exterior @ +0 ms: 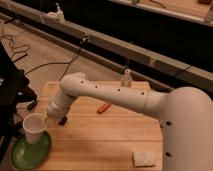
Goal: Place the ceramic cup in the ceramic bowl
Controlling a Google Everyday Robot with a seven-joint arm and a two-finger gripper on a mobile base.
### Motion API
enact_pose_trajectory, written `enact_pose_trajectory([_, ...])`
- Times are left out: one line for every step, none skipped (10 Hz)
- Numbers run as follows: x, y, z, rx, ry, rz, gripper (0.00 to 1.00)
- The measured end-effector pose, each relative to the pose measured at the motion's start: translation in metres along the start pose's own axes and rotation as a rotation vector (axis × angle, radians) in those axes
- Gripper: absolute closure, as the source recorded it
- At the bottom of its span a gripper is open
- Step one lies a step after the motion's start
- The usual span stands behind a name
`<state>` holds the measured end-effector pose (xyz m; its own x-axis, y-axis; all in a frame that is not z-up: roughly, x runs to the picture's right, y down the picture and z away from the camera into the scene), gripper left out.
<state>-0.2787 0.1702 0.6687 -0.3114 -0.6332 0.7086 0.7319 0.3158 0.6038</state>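
Observation:
The white ceramic cup (35, 128) is upright over the near-left corner of the wooden table (105, 137). My gripper (48, 119) holds it by its right rim. The cup's base overlaps the upper part of the green ceramic bowl (27, 152), which lies flat at the table's front left corner. I cannot tell whether the cup rests in the bowl or hangs just above it. My white arm (105, 95) reaches in from the right across the table.
A small red-orange object (104, 107) lies mid-table behind the arm. A slim white bottle (126, 78) stands at the table's back edge. A beige square pad (144, 158) lies front right. A dark stand (10, 95) and cables are on the left.

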Motion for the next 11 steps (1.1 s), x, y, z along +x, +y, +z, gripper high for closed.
enact_pose_trajectory([-0.005, -0.007, 0.017, -0.003, -0.029, -0.021, 1.0])
enact_pose_trajectory([-0.006, -0.009, 0.027, -0.003, -0.046, -0.031, 1.0])
enact_pose_trajectory([-0.007, -0.011, 0.039, -0.003, -0.064, -0.036, 1.0])
enact_pose_trajectory([-0.008, -0.01, 0.051, -0.005, -0.082, -0.039, 1.0])
enact_pose_trajectory([-0.007, -0.007, 0.061, -0.014, -0.094, -0.039, 1.0])
enact_pose_trajectory([-0.004, -0.001, 0.068, -0.028, -0.1, -0.036, 1.0])
enact_pose_trajectory([0.0, 0.007, 0.071, -0.041, -0.101, -0.021, 1.0])
enact_pose_trajectory([0.004, 0.014, 0.072, -0.051, -0.098, -0.004, 1.0])
enact_pose_trajectory([0.007, 0.022, 0.072, -0.06, -0.092, 0.014, 1.0])
enact_pose_trajectory([0.01, 0.027, 0.071, -0.065, -0.088, 0.027, 1.0])
enact_pose_trajectory([0.012, 0.031, 0.07, -0.07, -0.083, 0.039, 0.98])
